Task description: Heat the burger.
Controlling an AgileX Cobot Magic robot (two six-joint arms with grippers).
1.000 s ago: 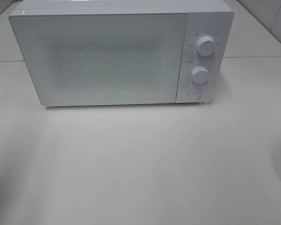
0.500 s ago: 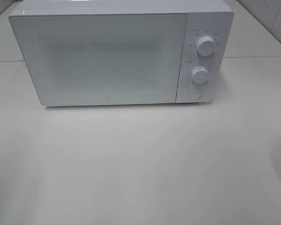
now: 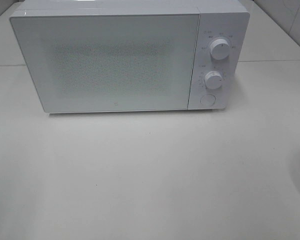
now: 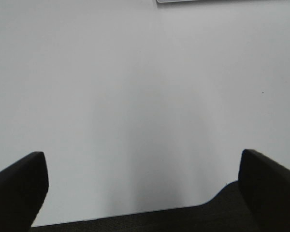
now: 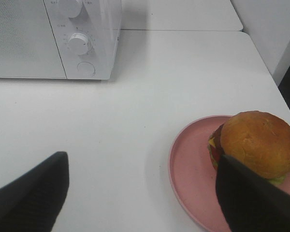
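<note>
A white microwave (image 3: 130,57) stands at the back of the pale bench (image 3: 150,175), its door (image 3: 107,62) shut. On the panel beside the door sit two round knobs, the upper knob (image 3: 219,49) above the lower knob (image 3: 213,80), with a round button (image 3: 207,99) under them. In the high view no arm shows.

The left tool (image 4: 140,183) hangs over a bare part of the bench, its two dark fingers (image 4: 19,186) spread wide apart with nothing between them. The bench edge runs just under it, and a corner of the microwave shows far ahead.

The right tool (image 5: 145,193) is also open, its fingers (image 5: 31,193) well apart and holding nothing. The burger (image 5: 258,142) sits on a pink plate (image 5: 193,169) on the bench, well apart from the microwave and off to its knob side, near the bench's right edge. One finger of the right tool stands in front of the burger and hides part of it; whether it touches the bun I cannot tell. Yellow cheese, red tomato and a bit of green lettuce peek out under the brown bun.
</note>
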